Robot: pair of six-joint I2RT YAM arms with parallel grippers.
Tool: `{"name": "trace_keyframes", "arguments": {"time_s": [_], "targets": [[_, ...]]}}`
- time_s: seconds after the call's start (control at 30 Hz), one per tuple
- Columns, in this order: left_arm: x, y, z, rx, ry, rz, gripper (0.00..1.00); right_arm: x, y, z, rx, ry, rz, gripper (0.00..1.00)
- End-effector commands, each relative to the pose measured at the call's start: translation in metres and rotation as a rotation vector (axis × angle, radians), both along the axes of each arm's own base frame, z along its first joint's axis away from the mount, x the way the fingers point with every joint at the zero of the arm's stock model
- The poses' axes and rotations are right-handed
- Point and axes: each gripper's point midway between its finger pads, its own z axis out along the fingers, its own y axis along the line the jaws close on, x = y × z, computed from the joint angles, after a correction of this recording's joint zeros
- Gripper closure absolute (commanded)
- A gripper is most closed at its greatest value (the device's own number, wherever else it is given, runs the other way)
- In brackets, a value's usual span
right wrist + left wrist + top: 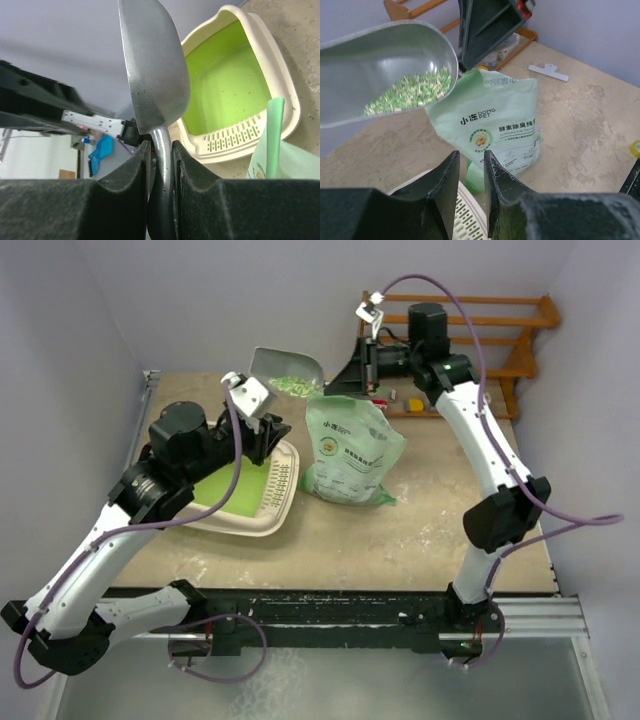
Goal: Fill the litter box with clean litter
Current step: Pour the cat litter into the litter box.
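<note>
My right pincer (161,147) grips the scoop (155,65), with litter (410,92) in it, up by the bag (350,450). The litter box (225,85) nearby looks bare, so filling has hardly begun. My left pincer (471,160): empty.

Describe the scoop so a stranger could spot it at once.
Look at the back of the tan table, above the pale green printed bag. There the right hand holds up a shiny metal scoop by its handle. It alone is bare metal and carries a small heap of greenish granules.
</note>
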Motion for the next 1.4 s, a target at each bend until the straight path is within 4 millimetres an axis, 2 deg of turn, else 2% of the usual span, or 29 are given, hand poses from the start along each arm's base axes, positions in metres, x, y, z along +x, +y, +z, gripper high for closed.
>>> {"name": "trace_keyframes", "arguments": {"time_s": [0.0, 0.17, 0.3, 0.47, 0.67, 0.83, 1.03, 1.23, 1.27, 1.37], "targets": [[-0.007, 0.033, 0.033, -0.026, -0.067, 0.112, 0.77, 0.004, 0.028, -0.025, -0.105, -0.078, 0.028, 1.0], [-0.02, 0.055, 0.045, -0.062, -0.077, 0.17, 0.77, 0.015, 0.057, -0.053, -0.197, -0.123, 0.034, 1.0], [-0.027, 0.069, 0.046, -0.078, -0.065, 0.217, 0.77, 0.012, 0.083, -0.071, -0.281, -0.192, 0.055, 1.0], [-0.032, 0.079, 0.046, -0.089, -0.059, 0.249, 0.77, 0.017, 0.104, -0.098, -0.393, -0.288, 0.06, 1.0], [-0.037, 0.094, 0.049, -0.105, -0.072, 0.3, 0.77, 0.023, 0.121, -0.109, -0.443, -0.369, 0.06, 1.0], [-0.039, 0.103, 0.046, -0.11, -0.077, 0.334, 0.77, 0.024, 0.142, -0.121, -0.528, -0.5, 0.054, 1.0], [-0.043, 0.109, 0.043, -0.124, -0.075, 0.352, 0.77, 0.04, 0.157, -0.141, -0.618, -0.614, 0.0, 1.0], [-0.046, 0.118, 0.039, -0.129, -0.076, 0.384, 0.77, 0.016, 0.164, -0.167, -0.662, -0.59, 0.054, 1.0], [-0.046, 0.12, 0.038, -0.128, -0.077, 0.389, 0.77, 0.054, 0.173, -0.136, -0.665, -0.835, -0.084, 1.0], [-0.047, 0.124, 0.033, -0.119, -0.073, 0.405, 0.77, 0.054, 0.183, -0.133, -0.711, -1.0, -0.132, 1.0]]}}
